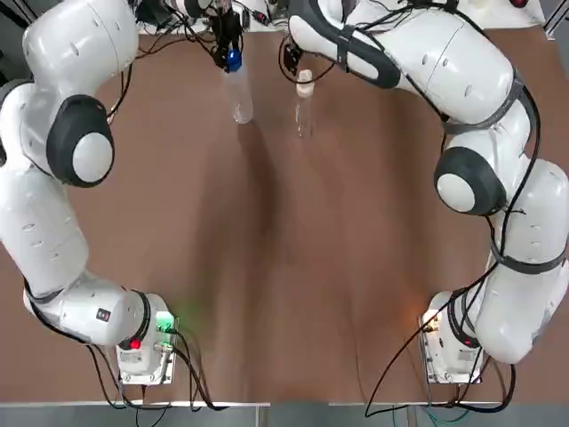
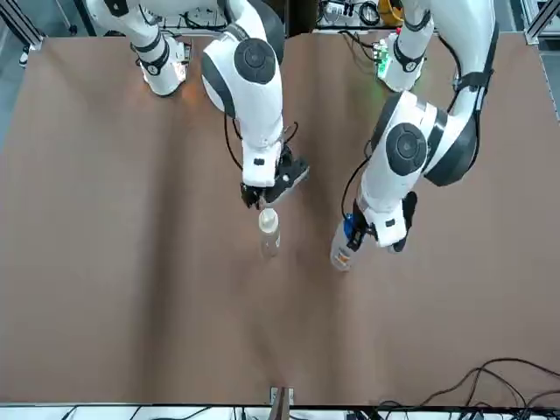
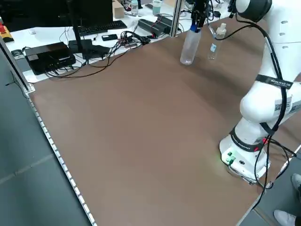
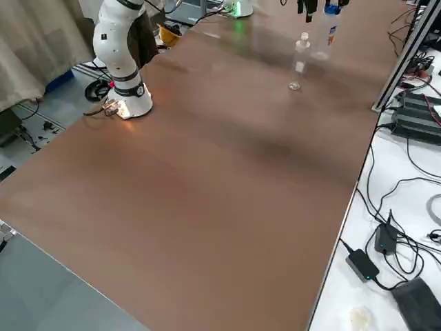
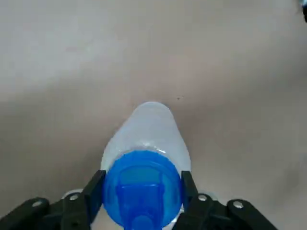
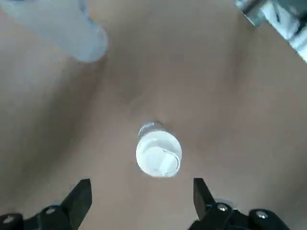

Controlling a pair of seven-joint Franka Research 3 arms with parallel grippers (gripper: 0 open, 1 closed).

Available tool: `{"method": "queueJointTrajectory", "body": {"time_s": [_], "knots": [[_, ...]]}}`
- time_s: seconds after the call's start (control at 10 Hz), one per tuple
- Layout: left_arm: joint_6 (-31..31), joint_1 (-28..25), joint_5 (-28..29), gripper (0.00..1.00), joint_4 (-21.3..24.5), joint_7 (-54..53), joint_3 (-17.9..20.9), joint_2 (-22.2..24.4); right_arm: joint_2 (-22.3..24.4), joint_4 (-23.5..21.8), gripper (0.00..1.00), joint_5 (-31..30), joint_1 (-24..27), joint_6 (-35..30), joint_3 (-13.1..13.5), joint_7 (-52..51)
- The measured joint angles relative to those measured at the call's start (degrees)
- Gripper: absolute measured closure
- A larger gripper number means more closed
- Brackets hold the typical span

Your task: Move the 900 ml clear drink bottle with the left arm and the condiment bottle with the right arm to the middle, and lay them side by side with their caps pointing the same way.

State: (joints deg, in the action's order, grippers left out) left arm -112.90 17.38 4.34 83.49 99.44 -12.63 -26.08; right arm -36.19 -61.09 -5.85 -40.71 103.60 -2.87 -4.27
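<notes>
The clear drink bottle (image 1: 239,93) with a blue cap (image 5: 141,187) stands about upright near the table's far edge, left of centre in the top view. My left gripper (image 1: 229,49) is shut on its cap end, one finger (image 5: 93,191) on each side. The small condiment bottle (image 1: 304,102), clear with a white cap (image 6: 158,154), stands upright a short way to the right of it. My right gripper (image 1: 292,60) hovers open just beyond and above that cap, touching nothing. The front view shows both bottles (image 2: 343,247) (image 2: 269,233) apart from each other.
A bench past the table's far edge carries cables, a keyboard (image 3: 96,28) and a black box (image 3: 49,54). An aluminium post (image 4: 403,52) stands at that edge. The arm bases (image 1: 142,347) (image 1: 453,347) sit at the near edge, with bare brown table (image 1: 284,267) between.
</notes>
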Motion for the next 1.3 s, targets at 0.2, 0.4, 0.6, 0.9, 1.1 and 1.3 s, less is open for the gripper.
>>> {"method": "queueJointTrajectory", "body": {"time_s": [0.2,0.4,0.6,0.9,1.1,1.3], "knots": [[-2.02,0.43,-0.05,0.33,-1.47,6.82,-0.03,-0.97,-0.35,-2.53,0.06,0.00,0.11,3.08,0.09,-10.49],[-2.07,1.20,-0.10,0.33,-2.45,8.66,-0.12,-1.73,-0.33,-2.76,0.06,0.00,0.18,3.31,0.12,-20.40],[-2.10,3.04,-0.11,0.33,-2.60,9.85,-0.13,-2.60,-0.33,-2.76,0.06,-0.01,0.30,3.31,0.23,-30.10],[-2.17,3.53,-0.11,0.33,-2.64,10.58,-0.07,-3.01,-0.36,-3.11,0.06,-0.01,0.92,3.14,0.43,-39.15],[-2.17,3.50,-0.11,0.33,-2.64,10.62,-0.01,-3.12,-0.87,-3.42,0.07,-0.01,1.29,3.01,0.48,-41.71],[-2.17,3.42,-0.11,0.33,-2.68,10.78,0.02,-3.25,-2.26,-3.42,0.08,-0.01,1.34,3.12,0.49,-42.55]]}}
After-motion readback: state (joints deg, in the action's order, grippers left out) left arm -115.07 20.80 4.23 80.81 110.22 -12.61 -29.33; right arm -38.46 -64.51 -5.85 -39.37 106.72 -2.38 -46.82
